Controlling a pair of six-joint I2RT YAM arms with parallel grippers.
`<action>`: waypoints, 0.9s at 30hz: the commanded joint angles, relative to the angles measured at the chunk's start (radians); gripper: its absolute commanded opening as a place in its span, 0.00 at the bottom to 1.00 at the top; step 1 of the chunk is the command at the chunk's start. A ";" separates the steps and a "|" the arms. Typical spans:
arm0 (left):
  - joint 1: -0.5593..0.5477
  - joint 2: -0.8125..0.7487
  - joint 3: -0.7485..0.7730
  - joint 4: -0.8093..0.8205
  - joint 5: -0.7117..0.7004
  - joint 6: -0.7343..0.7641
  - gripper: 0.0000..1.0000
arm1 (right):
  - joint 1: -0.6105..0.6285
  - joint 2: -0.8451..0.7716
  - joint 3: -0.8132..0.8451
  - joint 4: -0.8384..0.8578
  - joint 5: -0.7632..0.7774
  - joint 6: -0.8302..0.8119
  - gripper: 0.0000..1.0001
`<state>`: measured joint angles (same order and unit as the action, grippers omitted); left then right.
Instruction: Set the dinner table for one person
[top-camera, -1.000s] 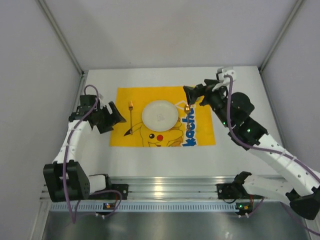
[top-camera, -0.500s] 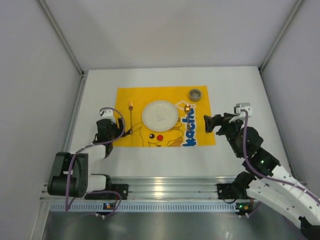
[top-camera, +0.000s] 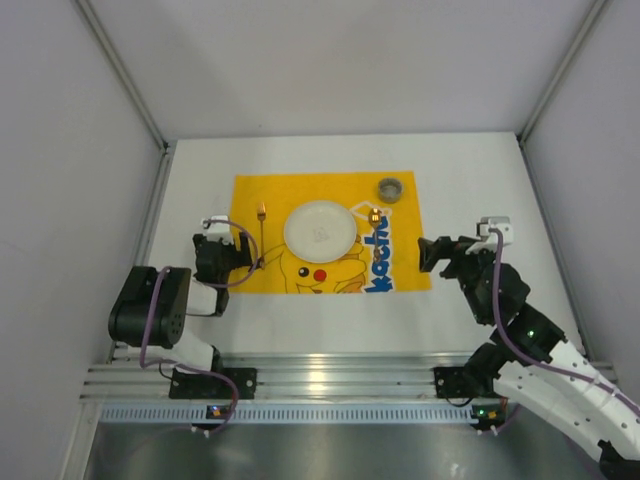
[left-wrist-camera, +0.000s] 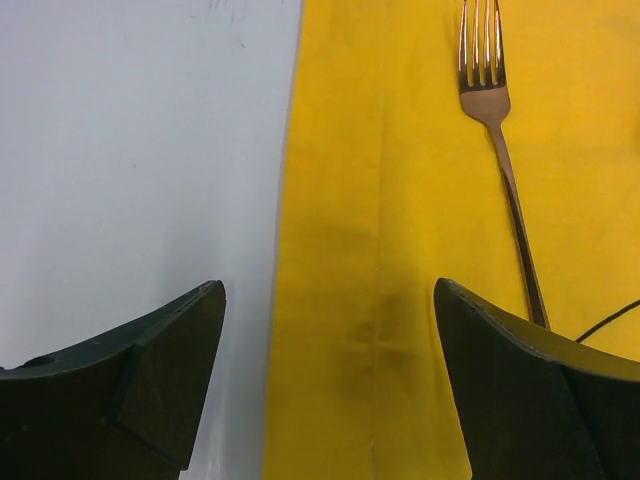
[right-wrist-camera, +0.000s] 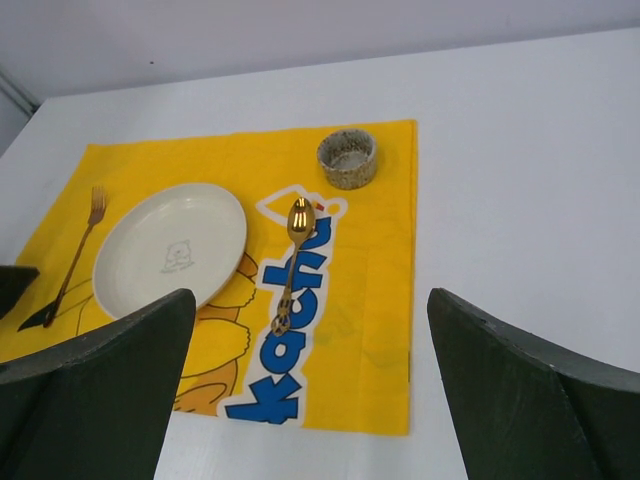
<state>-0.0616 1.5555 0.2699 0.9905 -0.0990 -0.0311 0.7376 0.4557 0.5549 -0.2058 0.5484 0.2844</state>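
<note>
White dinner table (top-camera: 300, 318), arms (top-camera: 150, 305) folded, perhaps low.

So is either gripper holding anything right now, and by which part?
Nothing is held. The left gripper is open above the yellow mat, the fork lying outside its gap; the right gripper is open too, empty.

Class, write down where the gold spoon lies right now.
In the right wrist view the gold spoon lies on the yellow mat, just right of the white plate and nearer the camera than the small speckled bowl.
</note>
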 joint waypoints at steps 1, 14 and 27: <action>0.011 -0.002 0.023 0.109 0.029 0.037 0.90 | 0.002 -0.028 -0.010 0.006 0.012 -0.007 1.00; 0.016 0.025 0.035 0.140 -0.021 0.002 0.98 | -0.021 0.028 -0.134 0.097 0.230 -0.408 1.00; 0.016 0.023 0.035 0.139 -0.021 0.002 0.98 | -0.430 0.167 -0.538 0.794 -0.278 -0.475 1.00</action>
<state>-0.0521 1.5860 0.2897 1.0473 -0.1207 -0.0238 0.4377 0.5430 0.0315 0.2584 0.4229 -0.1818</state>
